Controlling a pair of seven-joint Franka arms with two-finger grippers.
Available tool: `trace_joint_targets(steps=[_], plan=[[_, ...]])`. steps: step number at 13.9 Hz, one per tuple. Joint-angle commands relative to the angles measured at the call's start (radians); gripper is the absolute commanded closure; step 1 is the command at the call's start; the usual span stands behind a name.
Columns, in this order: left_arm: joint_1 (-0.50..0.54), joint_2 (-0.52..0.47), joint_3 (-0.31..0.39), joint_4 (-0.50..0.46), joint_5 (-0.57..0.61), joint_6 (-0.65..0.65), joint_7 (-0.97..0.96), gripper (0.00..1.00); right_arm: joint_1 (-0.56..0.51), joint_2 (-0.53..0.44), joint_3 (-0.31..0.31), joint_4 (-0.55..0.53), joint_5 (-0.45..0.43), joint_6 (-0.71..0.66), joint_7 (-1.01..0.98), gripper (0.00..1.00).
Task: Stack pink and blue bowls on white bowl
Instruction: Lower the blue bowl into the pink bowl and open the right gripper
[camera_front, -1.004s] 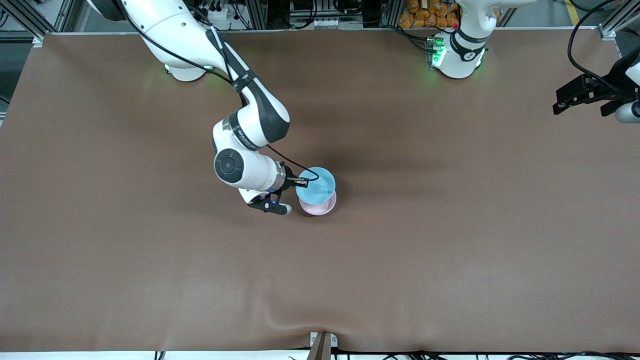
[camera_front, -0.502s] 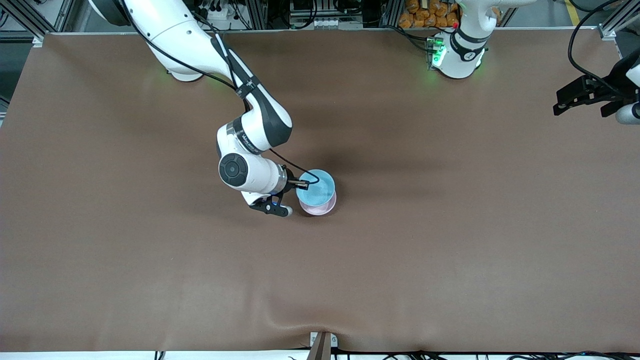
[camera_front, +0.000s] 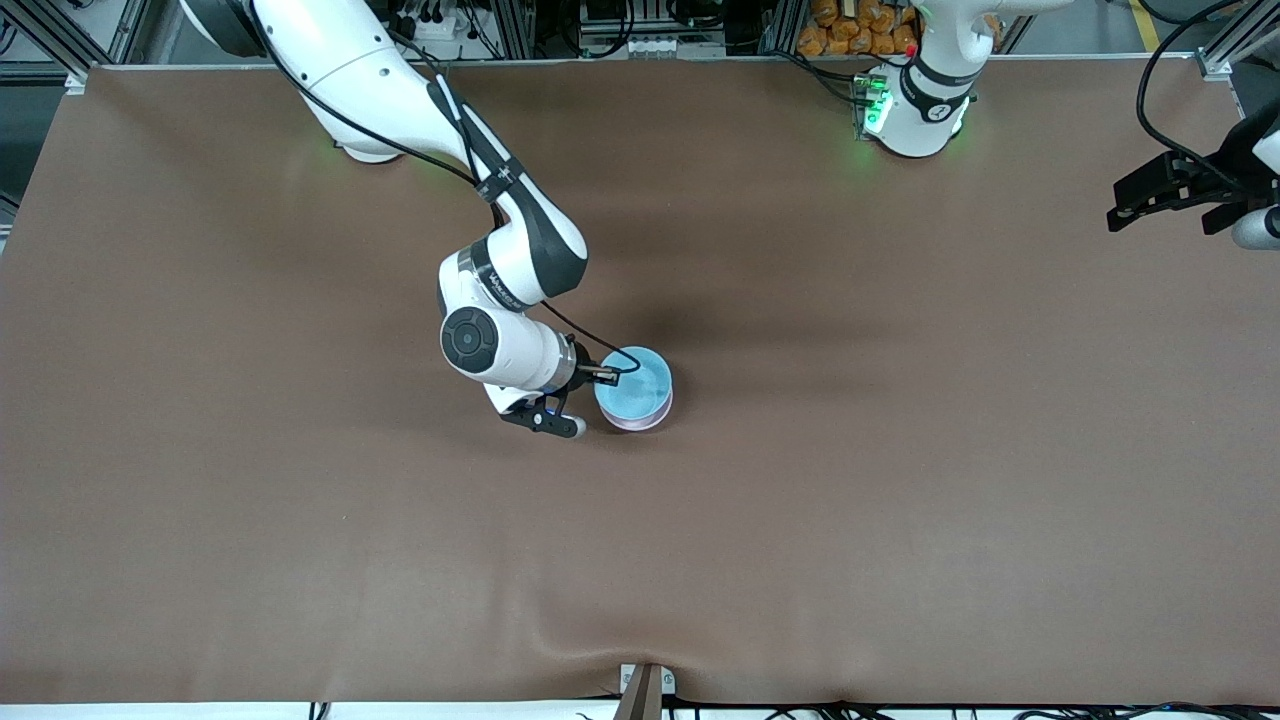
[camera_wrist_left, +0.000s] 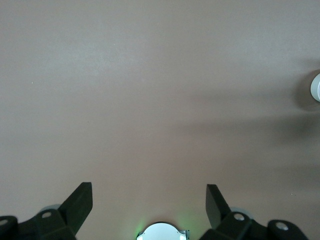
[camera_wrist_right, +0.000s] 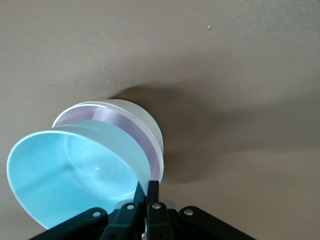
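Descent: my right hand (camera_front: 598, 376), clamped on the blue bowl (camera_front: 634, 386) rim, has lowered it into the pink bowl (camera_front: 640, 422) on the white bowl (camera_wrist_right: 145, 120), frame centre. Release comes next. Left hand (camera_wrist_left: 149, 200) waits, spread apart, upper right.

I see the light blue bowl (camera_front: 634, 381) mid-frame in front view, upright, tilted, nested into the pale pink bowl (camera_front: 640, 420). Pink shows only as a rim band, itself seated in the white bowl (camera_wrist_right: 145, 122) on the counter.
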Motion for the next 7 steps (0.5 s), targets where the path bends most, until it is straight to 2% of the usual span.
trace_joint_targets(steps=[1,3,4,7], plan=[[0.007,0.003,-0.005,0.004,0.001,0.007,0.020,0.00,0.012,0.015,-0.007,0.020,0.001,0.003,-0.005,0.92],[0.010,0.002,-0.005,0.003,0.003,0.005,0.014,0.00,0.006,0.015,-0.007,0.020,-0.005,0.001,-0.016,0.21],[0.010,0.003,-0.005,0.001,0.003,0.004,0.012,0.00,-0.002,0.014,-0.007,0.020,-0.003,0.000,-0.016,0.00],[0.010,0.003,-0.005,0.003,0.003,0.004,0.011,0.00,-0.006,0.001,-0.008,0.022,-0.002,-0.008,-0.001,0.00]])
